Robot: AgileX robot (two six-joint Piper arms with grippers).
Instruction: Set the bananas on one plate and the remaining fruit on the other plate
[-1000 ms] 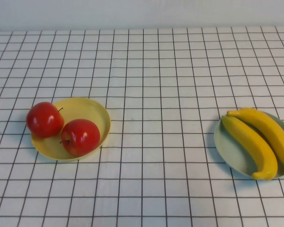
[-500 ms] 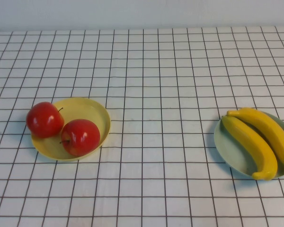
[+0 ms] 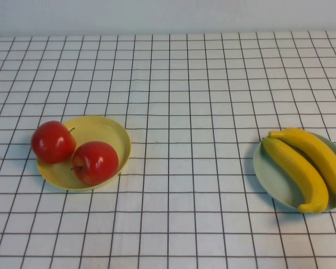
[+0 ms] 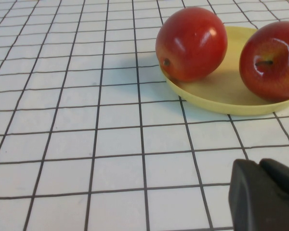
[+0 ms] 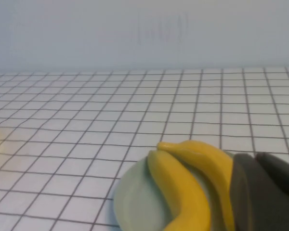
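Glossy plastic-looking apples and bananas; matt plates; smooth gridded tablecloth.

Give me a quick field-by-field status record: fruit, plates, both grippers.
apples: two apples, both on the yellow plate, robot's left side
bananas: two bananas, side by side on the blue-green plate, robot's right side
left gripper: low over the tablecloth, short of the yellow plate
right gripper: raised, short of the bananas' plate
sorting: looks complete

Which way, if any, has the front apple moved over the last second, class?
No. The front apple sits at the same grid lines on the yellow plate, just clear of the other apple. The left gripper and right gripper stay back.
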